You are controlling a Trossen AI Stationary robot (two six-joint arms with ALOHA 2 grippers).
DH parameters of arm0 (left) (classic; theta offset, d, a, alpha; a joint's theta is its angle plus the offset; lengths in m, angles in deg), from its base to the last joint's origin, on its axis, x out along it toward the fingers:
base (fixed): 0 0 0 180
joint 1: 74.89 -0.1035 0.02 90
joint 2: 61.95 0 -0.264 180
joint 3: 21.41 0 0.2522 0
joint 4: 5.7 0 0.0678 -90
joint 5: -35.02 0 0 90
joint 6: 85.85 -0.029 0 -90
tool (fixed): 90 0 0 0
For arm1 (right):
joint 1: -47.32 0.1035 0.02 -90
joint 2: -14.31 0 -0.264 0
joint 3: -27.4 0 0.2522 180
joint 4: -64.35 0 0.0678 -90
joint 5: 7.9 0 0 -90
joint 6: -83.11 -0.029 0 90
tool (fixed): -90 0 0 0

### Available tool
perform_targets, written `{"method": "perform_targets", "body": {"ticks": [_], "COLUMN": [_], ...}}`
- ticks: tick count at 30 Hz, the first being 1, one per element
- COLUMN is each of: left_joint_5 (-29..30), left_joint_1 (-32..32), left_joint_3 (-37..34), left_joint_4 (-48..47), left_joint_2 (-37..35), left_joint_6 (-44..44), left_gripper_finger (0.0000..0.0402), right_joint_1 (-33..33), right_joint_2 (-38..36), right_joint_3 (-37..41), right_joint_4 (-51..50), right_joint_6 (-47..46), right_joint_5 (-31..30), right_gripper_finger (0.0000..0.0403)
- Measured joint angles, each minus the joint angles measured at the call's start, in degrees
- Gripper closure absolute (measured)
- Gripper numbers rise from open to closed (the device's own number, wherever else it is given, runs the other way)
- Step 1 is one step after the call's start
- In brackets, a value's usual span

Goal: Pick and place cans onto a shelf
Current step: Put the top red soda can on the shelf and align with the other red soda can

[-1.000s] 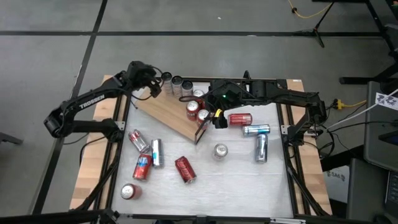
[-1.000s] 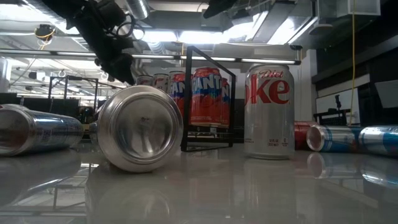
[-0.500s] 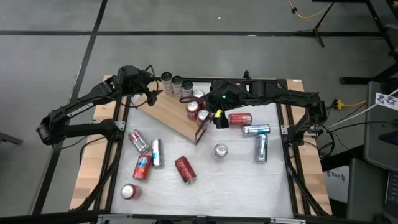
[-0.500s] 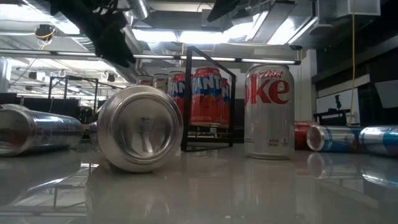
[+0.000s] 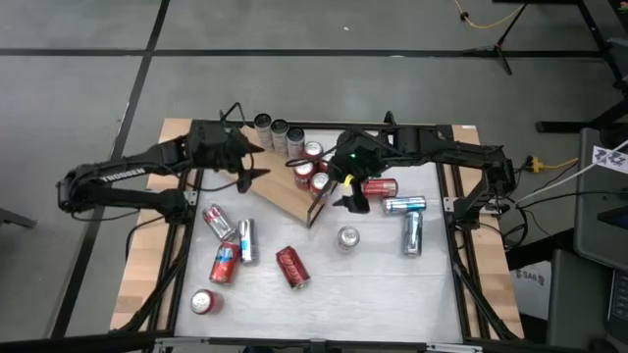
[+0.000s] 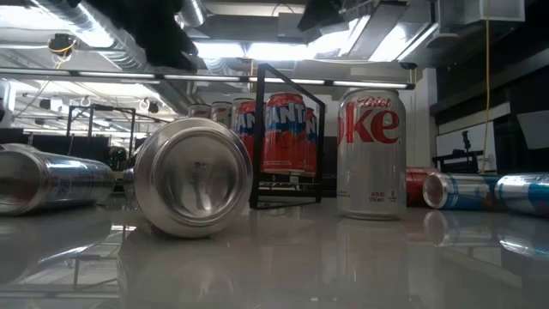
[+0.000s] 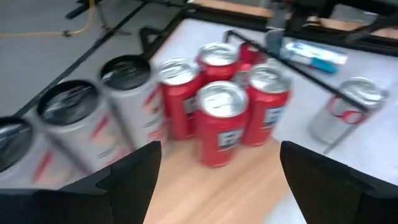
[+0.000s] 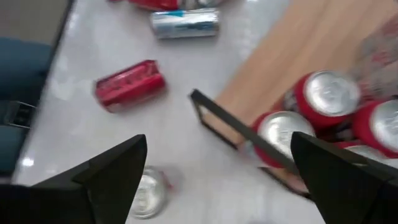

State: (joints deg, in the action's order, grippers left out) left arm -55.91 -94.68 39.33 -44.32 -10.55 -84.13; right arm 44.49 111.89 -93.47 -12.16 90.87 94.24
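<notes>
The shelf (image 5: 280, 186), a light wooden board with a black frame (image 6: 287, 137) at its near right end, lies aslant on the table. Four red cans (image 7: 221, 121) stand upright on it near the frame. Three silver cans (image 5: 280, 128) stand in a row along its far edge. My left gripper (image 5: 253, 162) hovers open over the shelf's left part, pointing at the red cans (image 5: 312, 175). My right gripper (image 5: 349, 194) hangs open above the frame end, with nothing between its fingers (image 8: 118, 171). More cans lie loose on the table.
Several cans lie at the near left (image 5: 228, 250), and a dented red can (image 5: 292, 267) lies at the near middle. A silver can (image 5: 347, 237) stands upright beside it. Right of the shelf lie a red can (image 5: 379, 186) and two blue-and-silver cans (image 5: 407, 221). Wooden strips (image 5: 147, 245) border the white top.
My left gripper has drawn back from the silver cans at the shelf's far left corner. It has risen and swung round to point along the shelf toward the red cans. My right gripper has turned a little in place above the frame end. No can has moved.
</notes>
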Motion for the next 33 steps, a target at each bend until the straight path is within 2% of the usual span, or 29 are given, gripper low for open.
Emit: {"method": "perform_targets", "body": {"ticks": [10,17,22,28,33], "left_joint_5": [0.28,0.39,2.27,5.76,4.23], "left_joint_1": [10.34,16.01,18.76,20.71,22.70], "left_joint_3": [0.00,0.00,0.00,0.00,0.00], "left_joint_4": [2.09,2.09,2.07,1.28,1.11], "left_joint_2": [0.04,0.04,0.07,0.07,0.07], "left_joint_6": [2.60,4.27,4.83,16.40,28.85], "left_gripper_finger": [0.0079,0.0079,0.0079,0.0079,0.0079], "right_joint_1": [7.26,10.87,10.66,10.68,10.73], "right_joint_2": [0.00,0.00,0.00,0.00,0.00], "right_joint_3": [0.00,0.00,0.00,0.00,0.00], "right_joint_4": [-4.01,-11.21,-15.92,-14.88,-14.66], "right_joint_6": [-1.53,-4.78,-7.35,-7.34,-7.34], "right_joint_5": [-0.04,-9.18,-12.99,-14.29,-14.27], "right_gripper_finger": [0.0013,0.0013,0.0013,0.0013,0.0013]}}
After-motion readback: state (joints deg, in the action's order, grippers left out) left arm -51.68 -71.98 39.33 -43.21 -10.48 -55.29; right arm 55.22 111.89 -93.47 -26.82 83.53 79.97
